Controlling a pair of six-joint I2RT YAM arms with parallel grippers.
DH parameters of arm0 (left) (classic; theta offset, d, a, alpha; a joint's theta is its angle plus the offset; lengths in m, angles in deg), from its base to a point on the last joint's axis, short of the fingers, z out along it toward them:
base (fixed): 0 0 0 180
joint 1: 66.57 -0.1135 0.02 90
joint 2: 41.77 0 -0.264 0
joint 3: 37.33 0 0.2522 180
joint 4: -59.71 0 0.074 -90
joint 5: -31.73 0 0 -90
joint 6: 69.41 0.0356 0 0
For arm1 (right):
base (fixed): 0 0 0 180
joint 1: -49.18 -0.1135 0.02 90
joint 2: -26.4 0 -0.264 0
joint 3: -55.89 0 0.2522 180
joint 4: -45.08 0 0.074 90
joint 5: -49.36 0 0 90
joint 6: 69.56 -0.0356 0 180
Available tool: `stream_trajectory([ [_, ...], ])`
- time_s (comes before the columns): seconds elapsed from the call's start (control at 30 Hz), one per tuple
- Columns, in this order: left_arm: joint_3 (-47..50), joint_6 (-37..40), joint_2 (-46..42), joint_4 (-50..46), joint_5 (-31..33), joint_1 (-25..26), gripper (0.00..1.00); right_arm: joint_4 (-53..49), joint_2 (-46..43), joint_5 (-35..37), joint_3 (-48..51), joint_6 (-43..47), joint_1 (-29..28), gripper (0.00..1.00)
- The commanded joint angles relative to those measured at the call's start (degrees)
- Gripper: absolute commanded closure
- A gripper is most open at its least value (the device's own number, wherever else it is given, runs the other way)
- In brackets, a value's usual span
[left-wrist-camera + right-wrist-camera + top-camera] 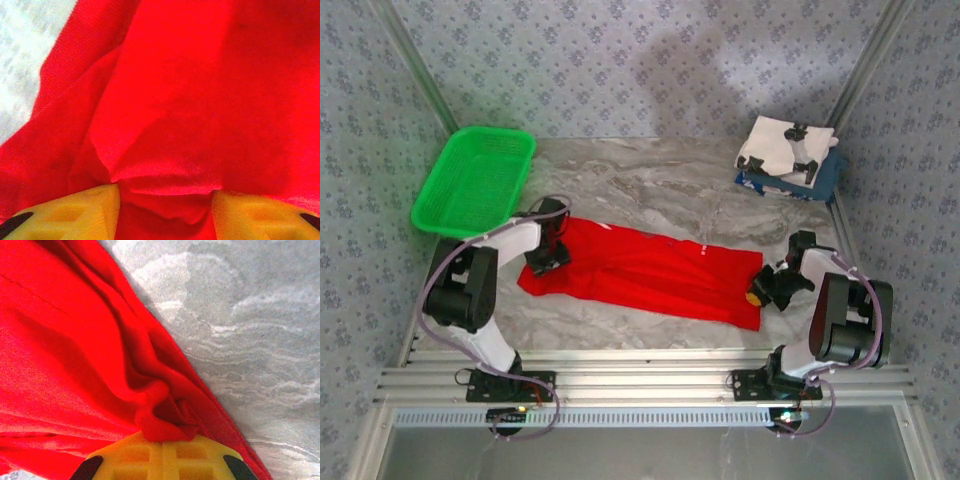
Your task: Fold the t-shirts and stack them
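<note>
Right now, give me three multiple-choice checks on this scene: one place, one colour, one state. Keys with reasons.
1. Where on the table is the folded pile? A far right corner; B near left corner; C centre.
2. What colour is the spread shirt? A navy; B white; C red.
3. How is the right gripper? A open above the table; B shut on the spread shirt; C shut on nothing.
Key: 1 A, it sits at the table's far right corner; 2 C, bright red cloth lies across the table's middle; 3 B, its jaws are closed with a bunched red edge pinched between them.
</note>
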Motion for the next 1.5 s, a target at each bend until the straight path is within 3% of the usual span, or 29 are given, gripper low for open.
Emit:
stream_trajectory([
  [0.0,-5.56,5.24,6.52,0.38,1.07,-0.74,0.49,-1.92,-0.29,1.65,1.43,1.22,0.55,0.88],
  [0.33,-31.14,19.52,23.73,-6.14,-0.28,-0.71,0.47,-9.06,-10.07,-1.19,2.26,-0.85,0.45,0.59],
  [0.57,-49.15,24.96,33.93,-11.48,1.07,0.5,0.45,-14.95,-19.04,3.65,-6.46,-3.8,-5.06,0.42],
  [0.73,-58.27,25.56,39.95,-13.59,2.46,0.82,0.45,-11.39,-8.04,8.44,-12.69,2.99,-13.04,0.43],
  [0.87,-67.49,26.5,45.26,-17.32,2.96,0.87,0.44,-6.12,-1.28,10.44,-13.26,3.11,-19.34,0.46],
  [1.13,-87.82,30.58,56.08,-22.83,4.41,1.09,0.42,1.76,3.09,10.53,-8.22,-4.45,-29.41,0.5],
  [1.47,-95.59,27.48,61.61,-20.15,-1.27,1.65,0.39,12.59,4.37,4.52,-5.18,-20.73,-43.33,0.51],
])
